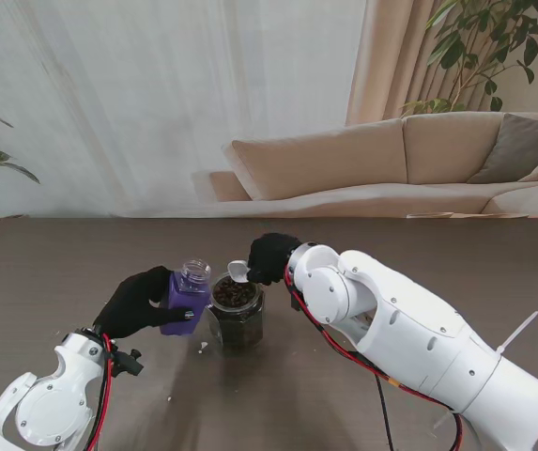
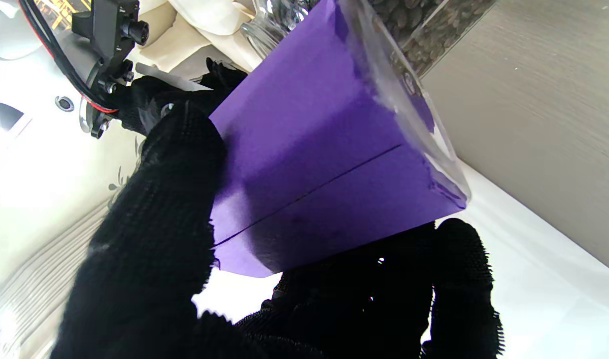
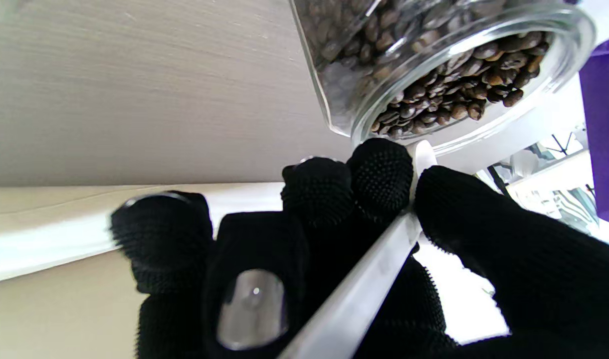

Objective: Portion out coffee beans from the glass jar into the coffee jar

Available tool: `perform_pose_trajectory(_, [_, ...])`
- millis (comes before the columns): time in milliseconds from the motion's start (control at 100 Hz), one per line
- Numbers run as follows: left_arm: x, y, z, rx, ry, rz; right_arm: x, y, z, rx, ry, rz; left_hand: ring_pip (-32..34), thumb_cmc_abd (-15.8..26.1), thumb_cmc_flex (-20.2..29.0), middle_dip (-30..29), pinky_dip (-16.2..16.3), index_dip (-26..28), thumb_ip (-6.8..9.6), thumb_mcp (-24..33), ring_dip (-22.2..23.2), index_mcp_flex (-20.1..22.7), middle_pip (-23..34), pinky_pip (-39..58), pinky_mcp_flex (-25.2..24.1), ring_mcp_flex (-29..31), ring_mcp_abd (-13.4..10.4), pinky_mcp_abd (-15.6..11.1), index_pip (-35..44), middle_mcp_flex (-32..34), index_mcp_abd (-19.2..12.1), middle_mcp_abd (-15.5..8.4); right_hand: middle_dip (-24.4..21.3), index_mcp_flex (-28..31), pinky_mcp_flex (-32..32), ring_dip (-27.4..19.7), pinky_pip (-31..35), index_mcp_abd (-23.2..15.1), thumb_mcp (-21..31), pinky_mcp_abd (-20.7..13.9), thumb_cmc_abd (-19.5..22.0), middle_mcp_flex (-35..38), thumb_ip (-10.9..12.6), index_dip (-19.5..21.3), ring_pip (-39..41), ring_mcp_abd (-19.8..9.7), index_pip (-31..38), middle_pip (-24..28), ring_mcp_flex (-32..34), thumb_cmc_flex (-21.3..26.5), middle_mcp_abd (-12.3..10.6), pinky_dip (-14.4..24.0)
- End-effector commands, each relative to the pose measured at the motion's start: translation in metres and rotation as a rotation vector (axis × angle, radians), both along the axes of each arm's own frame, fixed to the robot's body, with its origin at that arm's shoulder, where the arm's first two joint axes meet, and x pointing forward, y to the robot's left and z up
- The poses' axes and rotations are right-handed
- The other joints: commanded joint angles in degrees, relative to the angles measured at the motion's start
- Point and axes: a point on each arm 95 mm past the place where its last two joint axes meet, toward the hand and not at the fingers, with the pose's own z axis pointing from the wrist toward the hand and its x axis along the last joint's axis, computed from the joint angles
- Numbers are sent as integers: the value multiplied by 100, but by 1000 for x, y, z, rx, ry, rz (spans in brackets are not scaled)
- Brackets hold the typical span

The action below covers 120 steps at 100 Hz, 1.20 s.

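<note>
My left hand (image 1: 140,303) grips the purple-labelled coffee jar (image 1: 188,297), tilted and lifted beside the glass jar (image 1: 237,311) of coffee beans (image 3: 449,99) standing mid-table (image 1: 53,272) (open-mouthed, nearly full). Just beyond, my right hand (image 1: 273,257) pinches a white spoon (image 1: 238,272), bowl poised over the glass jar's rim.

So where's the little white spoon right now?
In the stand's view, the spoon is pinched in the right hand, hovering over the glass jar of beans.
</note>
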Motion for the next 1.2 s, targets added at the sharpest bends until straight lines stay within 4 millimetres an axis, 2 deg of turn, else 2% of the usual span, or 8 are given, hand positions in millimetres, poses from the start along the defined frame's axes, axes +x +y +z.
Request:
perform_pose_trajectory(0, [0,-2,0,-3,0,-15,-2,6,-2,-19,6,13,-42,738,1113,139,120,371,386,1971,68,514,401,258,-177,104,219,-334,2249,456,-239,-416,-70,357,810,97,329,597,262,2,-90,478,168,26,288,-705,171,421,28,-31,501,111])
perform_pose_trajectory(500, [-2,-2,2,-13,-14,-19,-10,24,-17,-134,-73,100,-40,727,1115,138,124,368,380,1976,69,522,403,261,-181,106,233,-323,2249,459,-230,-403,-120,341,820,111,374,551,263,-121,-111,470,164,-44,289,-793,212,457,32,-37,467,81])
perform_pose_trajectory(920, [-2,-4,2,-14,-12,-20,-17,24,-16,-132,-18,194,-40,734,1114,135,127,369,375,1970,70,523,404,262,-186,104,228,-329,2249,460,-233,-400,-140,311,792,66,249,418,154,-215,64,457,195,2,169,-870,131,333,36,-119,368,7])
perform_pose_trajectory(1190, [-3,-4,3,-12,-10,-21,-17,26,-14,-88,48,154,-42,740,1114,135,127,369,374,1962,69,514,402,259,-192,103,225,-332,2244,454,-237,-410,-101,304,781,67,221,423,129,-206,82,454,205,52,170,-870,92,278,38,-94,368,6])
